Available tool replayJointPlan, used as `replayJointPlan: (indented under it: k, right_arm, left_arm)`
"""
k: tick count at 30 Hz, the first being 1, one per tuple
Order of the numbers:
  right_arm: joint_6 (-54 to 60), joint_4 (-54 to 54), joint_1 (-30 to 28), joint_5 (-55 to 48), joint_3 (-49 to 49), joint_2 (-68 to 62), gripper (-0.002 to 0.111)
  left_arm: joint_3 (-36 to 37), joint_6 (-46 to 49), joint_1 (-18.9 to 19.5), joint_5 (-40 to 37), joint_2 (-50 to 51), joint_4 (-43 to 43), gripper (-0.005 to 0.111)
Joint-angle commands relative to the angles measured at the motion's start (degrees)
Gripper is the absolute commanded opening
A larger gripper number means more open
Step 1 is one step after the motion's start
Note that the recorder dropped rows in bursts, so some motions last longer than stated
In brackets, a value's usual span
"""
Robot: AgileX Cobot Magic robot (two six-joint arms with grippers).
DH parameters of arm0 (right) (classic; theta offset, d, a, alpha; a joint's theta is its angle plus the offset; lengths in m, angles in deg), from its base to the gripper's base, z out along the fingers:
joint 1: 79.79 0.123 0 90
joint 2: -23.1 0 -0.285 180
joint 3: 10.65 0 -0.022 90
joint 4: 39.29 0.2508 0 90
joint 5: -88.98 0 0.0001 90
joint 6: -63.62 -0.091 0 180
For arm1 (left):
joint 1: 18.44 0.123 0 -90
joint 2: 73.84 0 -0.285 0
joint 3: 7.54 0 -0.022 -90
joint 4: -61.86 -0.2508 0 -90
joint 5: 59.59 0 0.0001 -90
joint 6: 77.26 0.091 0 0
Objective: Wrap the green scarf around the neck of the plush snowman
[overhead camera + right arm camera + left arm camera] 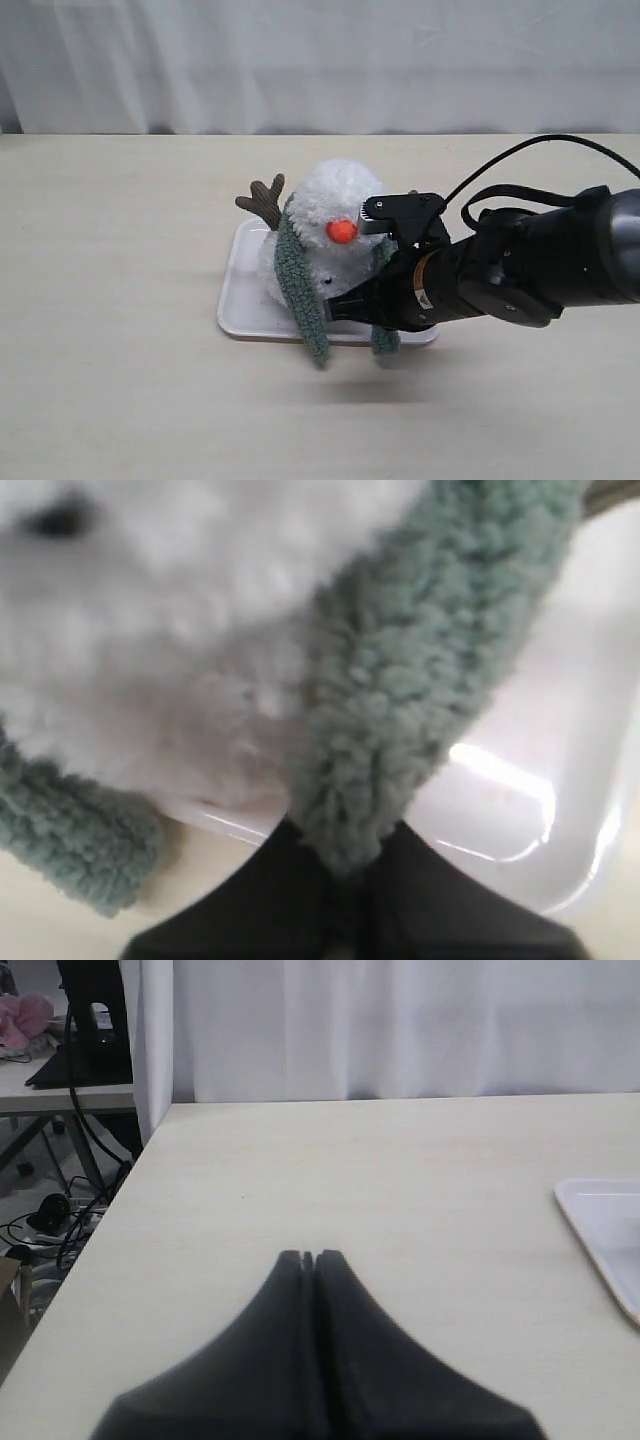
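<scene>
The right hand (pixel 345 868) is closed, its dark fingers (pixel 290 890) pinching one hanging strand of the green scarf (pixel 420 680) close against the plush snowman (pixel 335 195). The scarf drapes around the snowman's neck (pixel 333 257), and both ends trail down over the front rim of the white tray (pixel 240 300) on which the toy sits. The tray rests on a pale surface (pixel 120 300). The left hand (pixel 308 1257) is shut on nothing, above bare surface apart from the tray.
</scene>
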State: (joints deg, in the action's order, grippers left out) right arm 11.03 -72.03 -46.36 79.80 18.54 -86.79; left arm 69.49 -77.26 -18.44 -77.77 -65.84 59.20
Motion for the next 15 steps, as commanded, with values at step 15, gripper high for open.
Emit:
replayJointPlan:
  k: [15]
  right_arm:
    - [25.83, 37.26, 0.04, -6.56, 0.23, 8.11, 0.004]
  left_arm:
    - [0.19, 0.0, -0.03, 0.54, -0.21, 0.25, 0.0]
